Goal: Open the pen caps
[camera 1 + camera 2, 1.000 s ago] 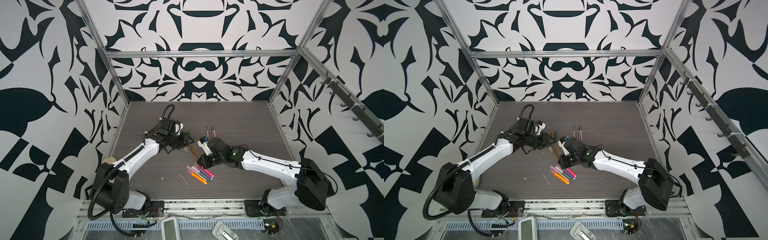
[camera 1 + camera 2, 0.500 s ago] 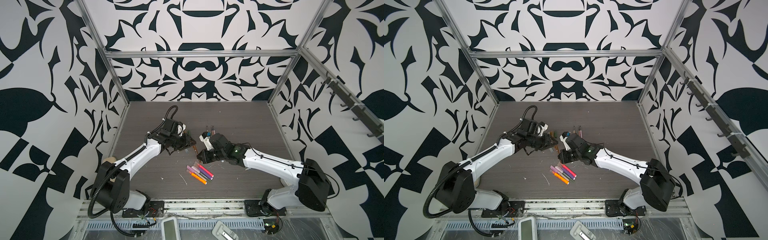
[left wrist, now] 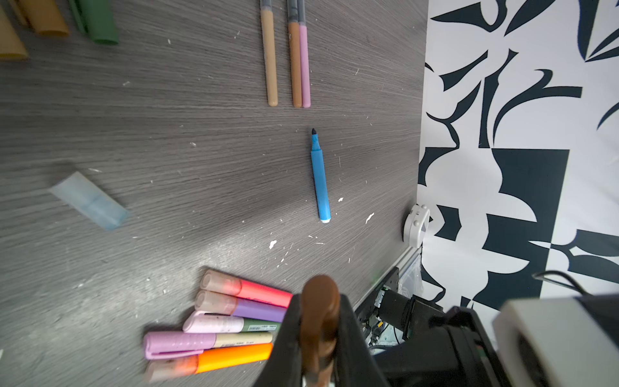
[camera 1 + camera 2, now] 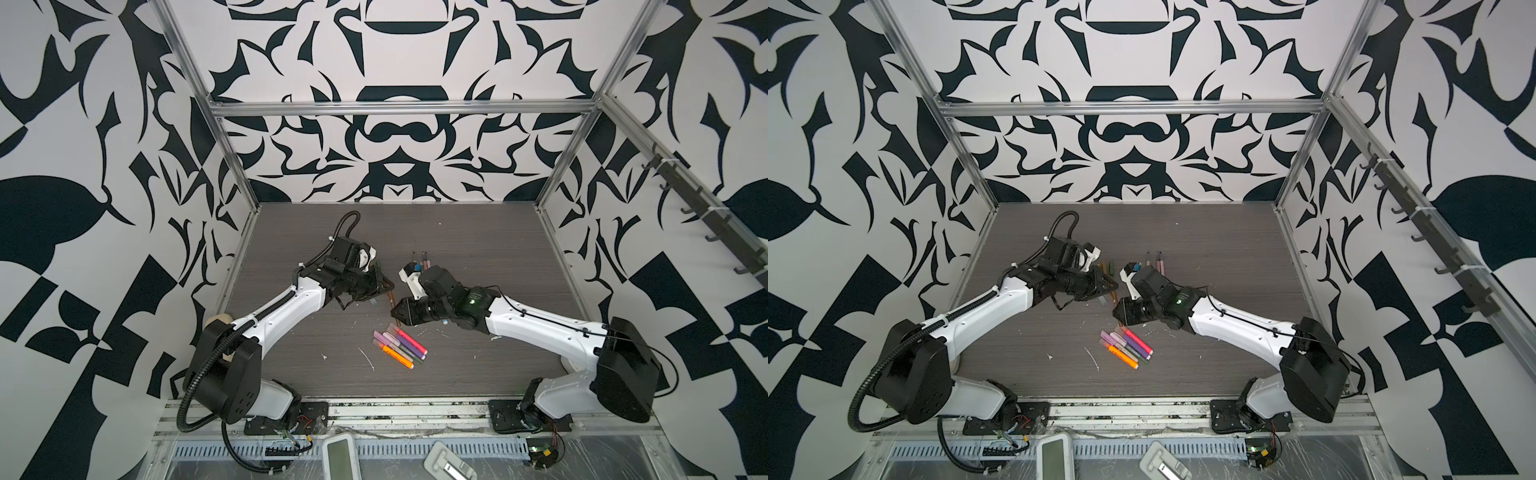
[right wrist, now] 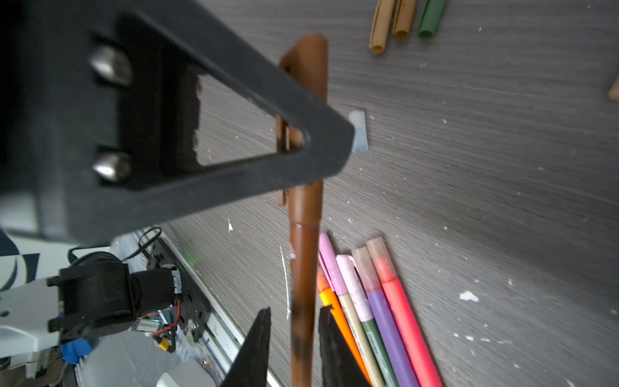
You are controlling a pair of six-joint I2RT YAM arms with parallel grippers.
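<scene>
The grey wood-grain bench [image 4: 478, 257] carries both arms near its middle. The left hand [image 3: 318, 321] is clamped tight on the stubby brown plastic cap [image 5: 306, 67], which is seated on the slim brown plastic pen [image 5: 303, 268] raised above the bench. The right hand [image 5: 294, 311] has its fingers parted either side of the barrel, with a gap showing on one side. Just beside lie thick capped markers [image 4: 399, 347]. Farther off are a bright blue uncapped pen [image 3: 320, 181], a translucent blue cap [image 3: 88, 201], a loose green cap [image 3: 97, 23] and gold caps [image 3: 47, 20].
</scene>
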